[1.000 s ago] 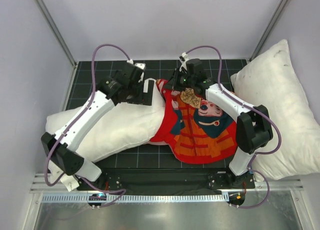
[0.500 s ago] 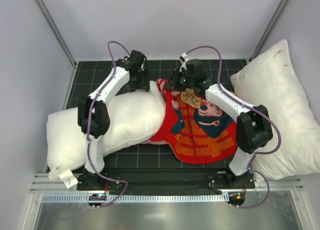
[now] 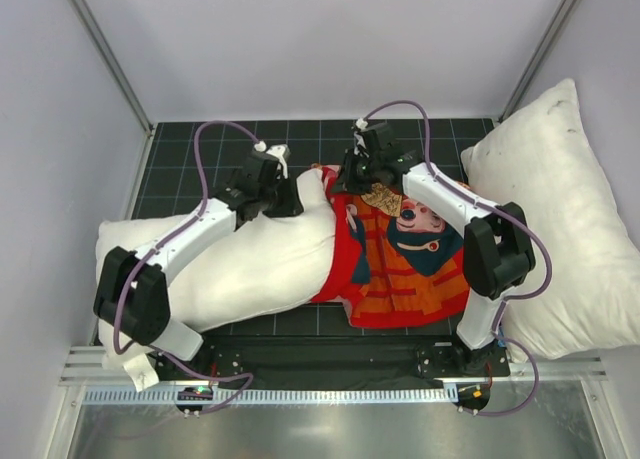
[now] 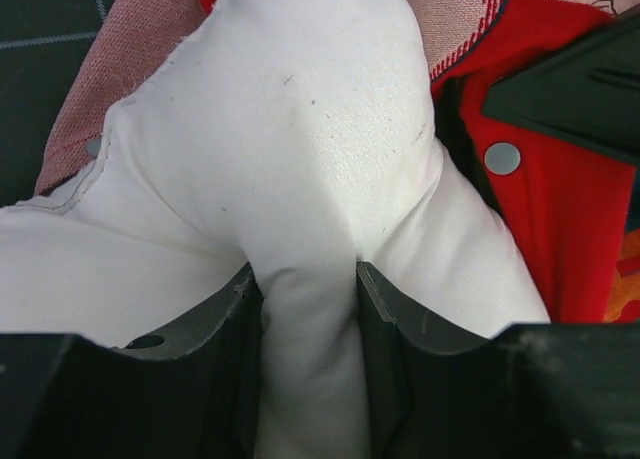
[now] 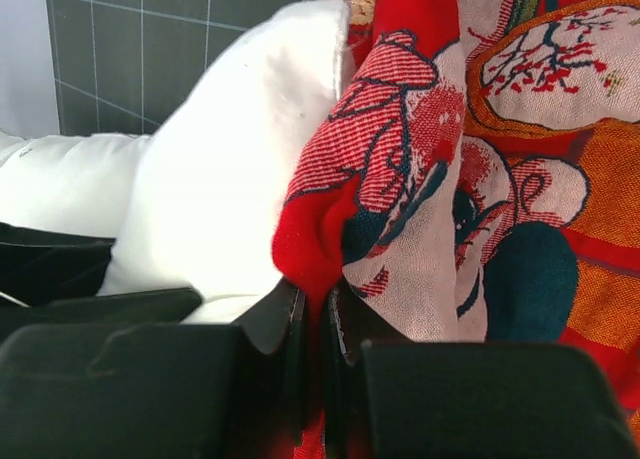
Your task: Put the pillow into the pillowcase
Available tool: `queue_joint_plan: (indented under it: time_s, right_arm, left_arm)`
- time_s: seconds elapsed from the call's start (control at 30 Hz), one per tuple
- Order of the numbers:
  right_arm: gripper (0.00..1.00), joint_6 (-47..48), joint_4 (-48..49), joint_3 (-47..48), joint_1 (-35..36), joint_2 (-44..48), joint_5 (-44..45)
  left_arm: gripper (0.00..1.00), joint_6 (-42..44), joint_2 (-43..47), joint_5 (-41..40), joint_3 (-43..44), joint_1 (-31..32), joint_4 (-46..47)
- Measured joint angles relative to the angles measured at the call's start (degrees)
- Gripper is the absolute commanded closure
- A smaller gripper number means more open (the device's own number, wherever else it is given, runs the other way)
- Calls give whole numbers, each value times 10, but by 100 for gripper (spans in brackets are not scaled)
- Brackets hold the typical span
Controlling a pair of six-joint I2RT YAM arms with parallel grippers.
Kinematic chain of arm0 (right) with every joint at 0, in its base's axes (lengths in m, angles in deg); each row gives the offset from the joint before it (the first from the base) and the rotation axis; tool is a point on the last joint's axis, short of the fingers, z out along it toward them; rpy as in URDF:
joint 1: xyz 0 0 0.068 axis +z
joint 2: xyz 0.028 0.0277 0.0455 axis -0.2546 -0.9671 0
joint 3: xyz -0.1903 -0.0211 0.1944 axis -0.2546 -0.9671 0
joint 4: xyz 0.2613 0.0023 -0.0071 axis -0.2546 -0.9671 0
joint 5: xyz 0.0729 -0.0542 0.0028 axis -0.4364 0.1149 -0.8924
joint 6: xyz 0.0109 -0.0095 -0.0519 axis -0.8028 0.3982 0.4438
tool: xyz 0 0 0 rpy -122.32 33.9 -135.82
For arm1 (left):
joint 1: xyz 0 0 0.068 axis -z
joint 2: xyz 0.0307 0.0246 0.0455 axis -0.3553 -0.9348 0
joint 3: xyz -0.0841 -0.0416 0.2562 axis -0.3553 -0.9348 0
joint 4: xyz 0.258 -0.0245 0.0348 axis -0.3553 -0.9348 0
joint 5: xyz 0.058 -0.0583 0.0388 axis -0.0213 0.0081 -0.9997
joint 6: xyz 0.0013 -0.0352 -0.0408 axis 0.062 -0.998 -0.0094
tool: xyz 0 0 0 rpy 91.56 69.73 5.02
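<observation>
The white pillow (image 3: 250, 264) lies across the left of the mat, with its right end inside the mouth of the red pillowcase (image 3: 410, 269). My left gripper (image 3: 283, 194) is at the pillow's far right corner. In the left wrist view it (image 4: 305, 279) is part open around a bunched fold of the pillow (image 4: 300, 129), with the red pillowcase (image 4: 560, 209) just to the right. My right gripper (image 3: 350, 174) is shut on the pillowcase's far edge. The right wrist view shows it (image 5: 315, 299) pinching the red hem of the pillowcase (image 5: 420, 129), and the pillow (image 5: 230, 179) bulges beside it.
A larger white pillow (image 3: 560, 209) leans at the right side. The black gridded mat (image 3: 190, 159) covers the table, which is walled by grey panels on three sides. A metal rail (image 3: 320, 394) runs along the near edge, by the arm bases.
My left gripper has come down from open onto the pillow's far right corner and partly closed around a fold. The pillow has shifted a little toward the pillowcase. My right gripper still holds the hem.
</observation>
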Motion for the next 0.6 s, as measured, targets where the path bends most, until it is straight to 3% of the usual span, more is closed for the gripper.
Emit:
queue_joint_plan:
  time_s: [0.27, 0.6]
  right_arm:
    - [88, 0, -40, 54, 0, -34, -8]
    - [86, 26, -150, 147, 0, -93, 40]
  left_arm:
    - [64, 4, -17, -8, -33, 34, 72]
    - [67, -3, 11, -90, -67, 92, 102]
